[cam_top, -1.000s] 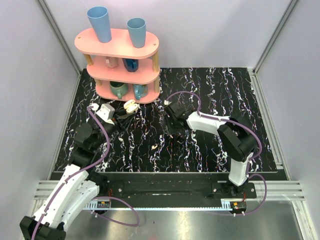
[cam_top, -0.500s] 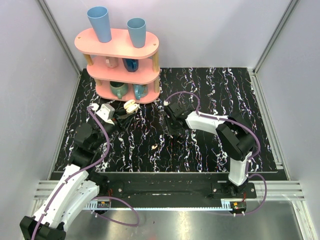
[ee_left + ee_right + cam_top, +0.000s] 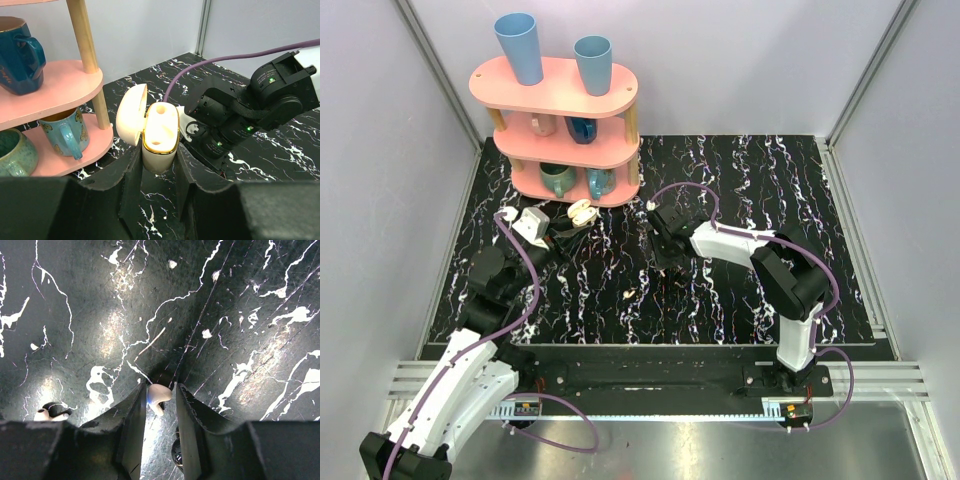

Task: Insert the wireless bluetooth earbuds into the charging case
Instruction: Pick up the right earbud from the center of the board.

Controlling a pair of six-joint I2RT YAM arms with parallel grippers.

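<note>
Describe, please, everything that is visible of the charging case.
The charging case is a small cream-white clamshell of smooth, glossy plastic, with a gold rim around its opening. Its rounded lid is swung open to the left on the hinge. Two hollows show inside, with no earbud in them. The case stands upright, clamped low on both sides between the black fingers of the left gripper, close to the pink shelf.

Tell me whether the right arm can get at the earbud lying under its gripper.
Probably yes. The right gripper sits low over the mat with a finger on each side of the earbud and nothing else between them. Whether it has pinched it yet is unclear.
</note>
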